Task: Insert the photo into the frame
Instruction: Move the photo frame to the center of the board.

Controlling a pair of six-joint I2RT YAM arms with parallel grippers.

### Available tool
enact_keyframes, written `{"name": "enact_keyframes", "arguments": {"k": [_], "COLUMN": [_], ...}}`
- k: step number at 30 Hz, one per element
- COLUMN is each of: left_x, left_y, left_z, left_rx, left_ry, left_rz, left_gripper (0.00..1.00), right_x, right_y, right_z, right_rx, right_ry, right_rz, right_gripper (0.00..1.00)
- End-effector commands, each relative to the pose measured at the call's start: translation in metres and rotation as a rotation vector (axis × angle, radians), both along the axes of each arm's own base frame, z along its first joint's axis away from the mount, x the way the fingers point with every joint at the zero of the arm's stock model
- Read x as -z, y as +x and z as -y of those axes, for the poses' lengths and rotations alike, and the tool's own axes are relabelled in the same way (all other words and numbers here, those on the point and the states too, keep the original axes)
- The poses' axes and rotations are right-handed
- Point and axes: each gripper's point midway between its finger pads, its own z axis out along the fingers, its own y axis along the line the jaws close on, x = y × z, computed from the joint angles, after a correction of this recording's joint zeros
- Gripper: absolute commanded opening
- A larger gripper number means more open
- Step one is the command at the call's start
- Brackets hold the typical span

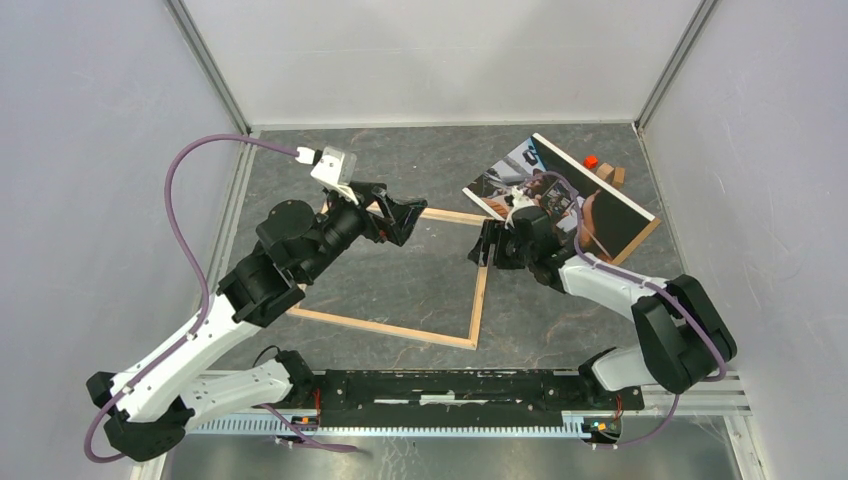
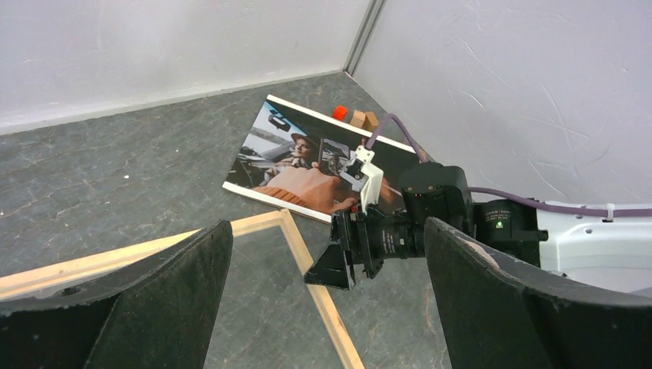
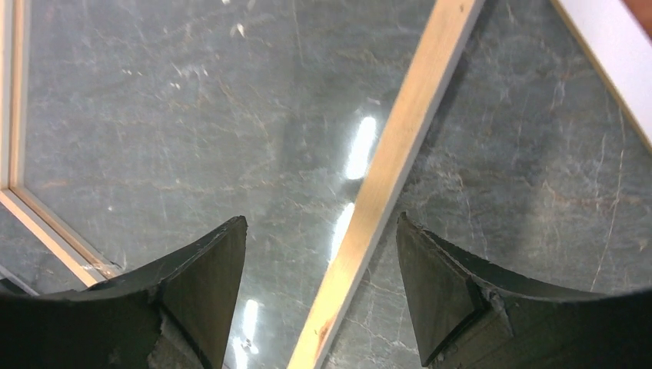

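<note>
The frame (image 1: 385,329) lies flat on the bench (image 1: 400,270) in front of the arms with its pale wood back upward, nothing inside it but the dark surface. The photo (image 1: 605,215) lies picture-up at the far right, just beyond the frame's far right corner and apart from it, with some small blocks (image 1: 603,168) near its far edge by the wall. The left gripper (image 1: 400,215) hangs over the frame's far rail with its jaws spread wide and nothing between them; its own view looks between them to the frame corner (image 2: 265,223) and the photo (image 2: 296,165) beyond. The right gripper (image 1: 490,245) is also wide and empty, poised low over the right rail, which runs up between its two fingers (image 3: 207,265) in the wrist view, with a sliver of the photo's white border at the top right corner. I judge the photo to be light, thick and stiff, likely slick on its printed face and not easily creased, and it lies flat on the bench with raised sides for the fingers to grip. It looks best pinched by a raised side and carried level. The frame's thin rails look light and stiff and could skate when nudged, so the other arm steadying a rail seems wise
</note>
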Motion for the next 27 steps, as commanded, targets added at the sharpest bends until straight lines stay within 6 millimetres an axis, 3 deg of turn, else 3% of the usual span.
{"name": "enact_keyframes", "arguments": {"k": [1, 7, 10, 16, 21, 27], "left_x": [-0.025, -0.022, -0.020, -0.016, -0.010, -0.008], "left_y": [-0.006, -0.002, 0.000, 0.001, 0.001, 0.002], "left_z": [-0.007, -0.010, -0.011, -0.006, 0.003, 0.004], "left_rx": [0.006, -0.022, -0.035, -0.018, 0.006, 0.010], "left_ry": [-0.045, -0.035, -0.028, -0.025, -0.022, -0.022], "left_rz": [0.053, 0.046, 0.040, 0.028, 0.005, -0.003], "left_gripper": [1.00, 1.00, 1.00, 1.00, 1.00, 1.00], "right_x": [-0.027, -0.028, -0.023, -0.007, 0.010, 0.004], "right_y": [0.021, 0.025, 0.018, -0.011, -0.049, -0.073], "right_z": [-0.008, -0.020, -0.026, -0.008, -0.016, -0.055], "right_rx": [-0.017, -0.051, -0.087, -0.140, -0.238, -0.296], "right_ry": [-0.028, -0.216, -0.263, -0.293, -0.178, 0.071], "right_rz": [0.092, 0.122, 0.113, 0.086, 0.011, 0.018], "right_gripper": [0.77, 0.84, 0.87, 0.98, 0.98, 0.98]}}
